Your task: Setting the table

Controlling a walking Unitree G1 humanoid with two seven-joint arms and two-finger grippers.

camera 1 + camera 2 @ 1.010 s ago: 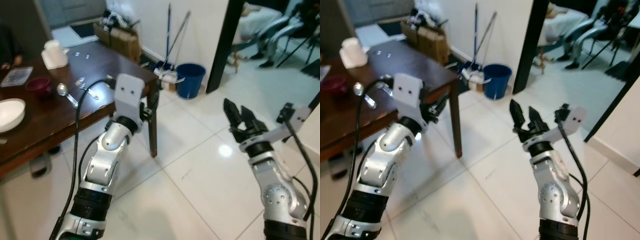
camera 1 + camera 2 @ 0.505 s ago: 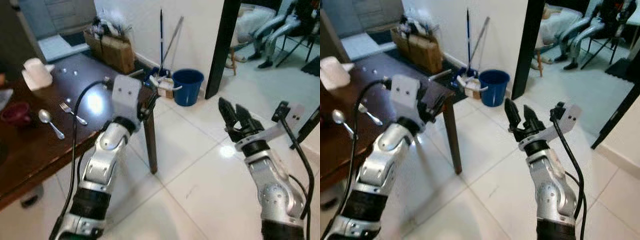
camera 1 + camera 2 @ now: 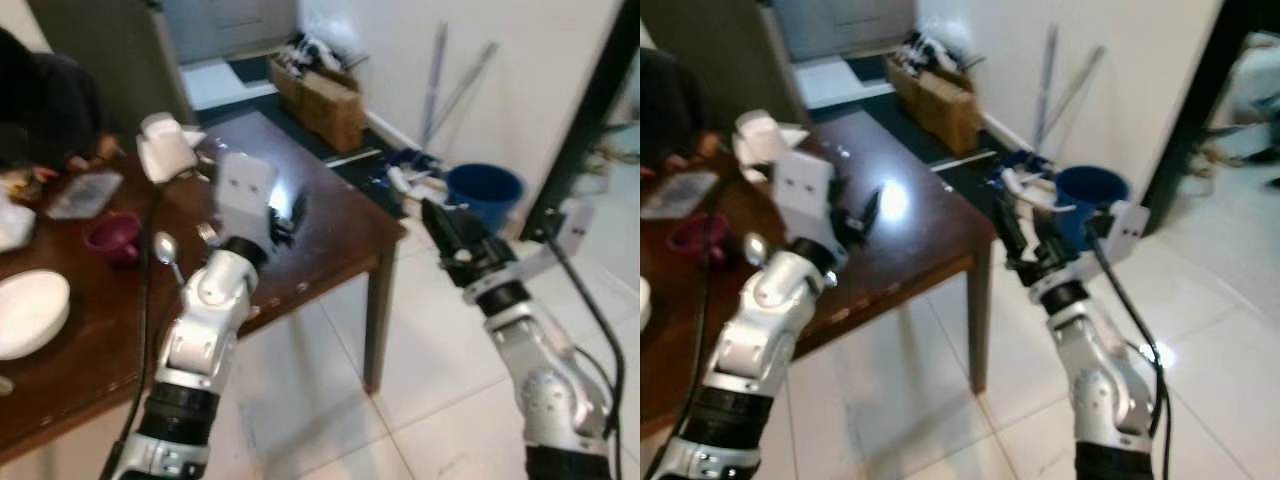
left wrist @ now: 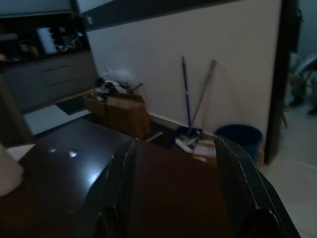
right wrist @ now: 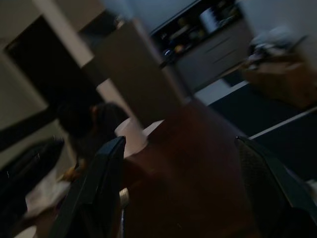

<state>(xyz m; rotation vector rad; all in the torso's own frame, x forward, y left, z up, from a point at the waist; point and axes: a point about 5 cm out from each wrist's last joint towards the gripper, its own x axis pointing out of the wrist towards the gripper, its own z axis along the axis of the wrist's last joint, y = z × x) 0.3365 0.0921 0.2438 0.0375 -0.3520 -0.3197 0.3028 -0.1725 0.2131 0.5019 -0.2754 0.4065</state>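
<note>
A dark wooden table (image 3: 330,225) stands ahead and to my left. On it lie a white bowl (image 3: 30,312), a maroon cup (image 3: 112,238) and a spoon (image 3: 165,250) beside the cup. A white paper roll and a clear plastic box (image 3: 85,193) sit further back. My left gripper (image 3: 855,205) is raised above the tabletop near its middle, open and holding nothing; the left wrist view looks between its fingers (image 4: 119,183) across the table. My right gripper (image 3: 447,225) hangs open beyond the table's near right corner, also holding nothing.
A person in dark clothes (image 3: 45,110) sits at the far left of the table. A blue bucket (image 3: 485,190), mop handles (image 3: 445,80) and a cardboard box (image 3: 325,95) stand along the white wall behind the table. White tiled floor (image 3: 430,380) lies to the right.
The whole view has swung left, so the table now takes up the middle. Both arms stay raised with open grippers; the left one now hangs over the tabletop.
</note>
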